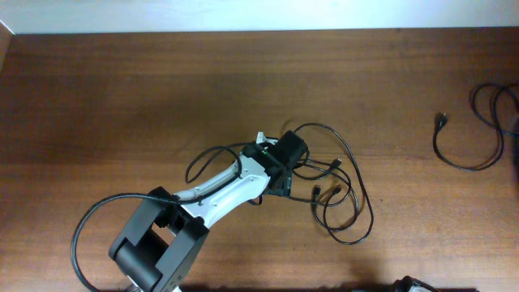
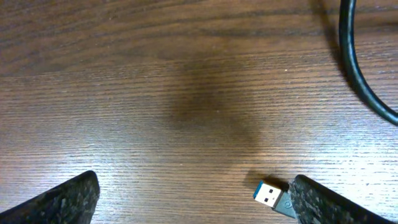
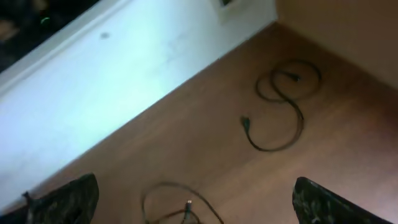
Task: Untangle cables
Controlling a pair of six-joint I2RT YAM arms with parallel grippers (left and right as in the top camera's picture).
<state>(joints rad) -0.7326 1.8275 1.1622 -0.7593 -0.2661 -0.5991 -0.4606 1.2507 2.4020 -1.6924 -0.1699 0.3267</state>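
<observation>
Logged left gripper (image 2: pixel 196 190) spread wide, low over desk (image 2: pixel 155 93), with blue-tipped USB plug (image 2: pixel 272 195) lying just beside one finger (image 2: pixel 336 202). Found tangled cables (image 1: pixel 339 193) mid-desk at that gripper. Noted right gripper (image 3: pixel 196 199) likewise wide, high up, holding nothing. Spotted separate cable (image 1: pixel 470 168) well apart, far right.

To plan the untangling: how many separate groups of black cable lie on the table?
2. A tangled bundle lies at the centre, by the left gripper; a loose cable lies at the right edge, partly out of frame. The left arm may hide more.
</observation>
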